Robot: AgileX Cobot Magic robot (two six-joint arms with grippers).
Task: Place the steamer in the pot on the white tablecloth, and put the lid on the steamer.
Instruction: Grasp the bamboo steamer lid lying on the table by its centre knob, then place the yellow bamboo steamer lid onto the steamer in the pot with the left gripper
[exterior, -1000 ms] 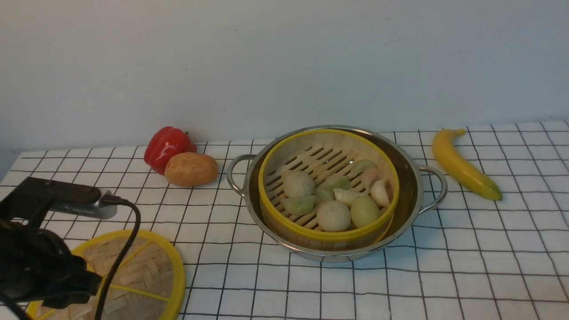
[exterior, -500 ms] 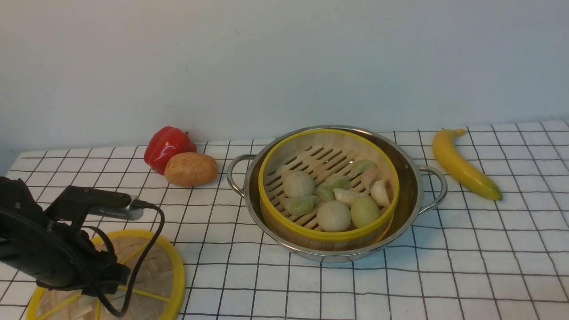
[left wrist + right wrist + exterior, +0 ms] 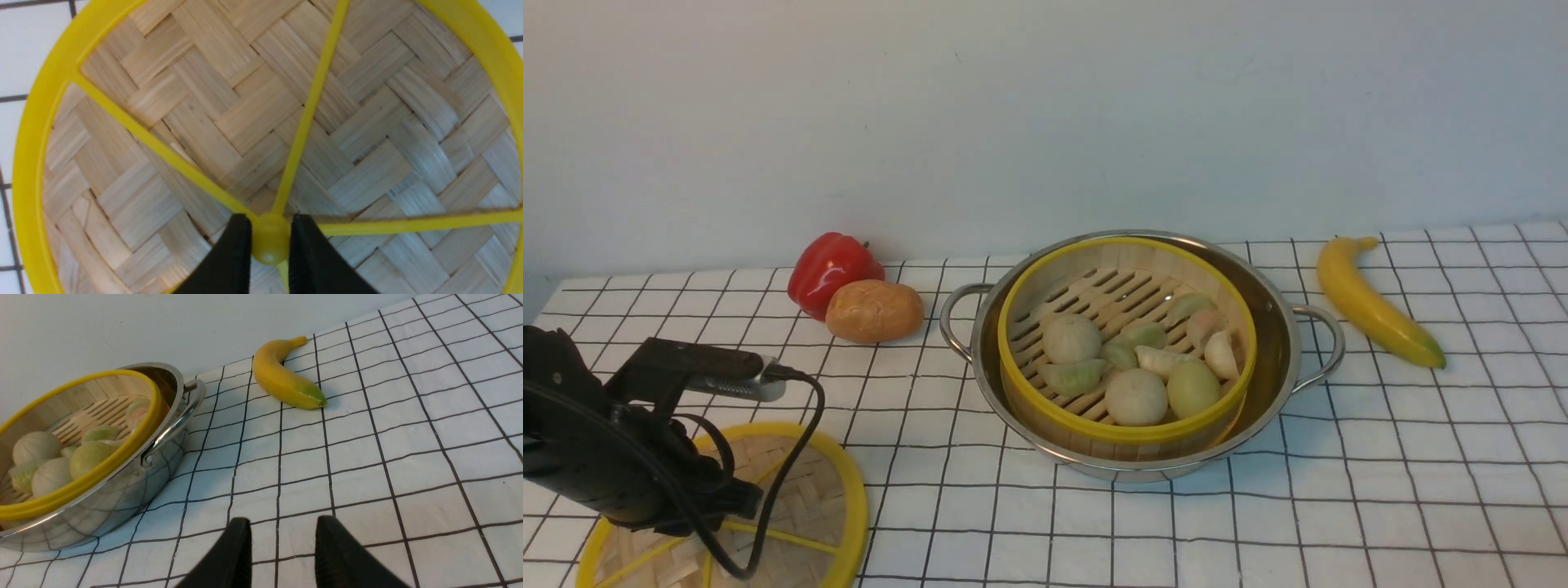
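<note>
The steamer (image 3: 1112, 296), a bamboo basket with a yellow rim, sits inside the steel pot (image 3: 1272, 331) on the white tablecloth (image 3: 1380, 490); the right wrist view shows the steamer (image 3: 77, 396) and the pot (image 3: 122, 498) too. The lid (image 3: 805, 482) lies flat at the near left of the cloth. My left gripper (image 3: 270, 228) is down on the lid (image 3: 245, 102), shut on its small yellow centre knob (image 3: 270, 245). In the front view the arm's body hides those fingers. My right gripper (image 3: 282, 524) hovers open over bare cloth, to the right of the pot.
Several dumplings and buns (image 3: 1135, 396) lie in the steamer. A red pepper (image 3: 832, 269) and a brown potato (image 3: 874, 310) sit at the back left. A banana (image 3: 1372, 302) lies right of the pot. A pale wall closes off the far edge.
My left arm came down and forward over the lid, and its jaws closed on the centre knob. The lid, pot and steamer have not moved.
</note>
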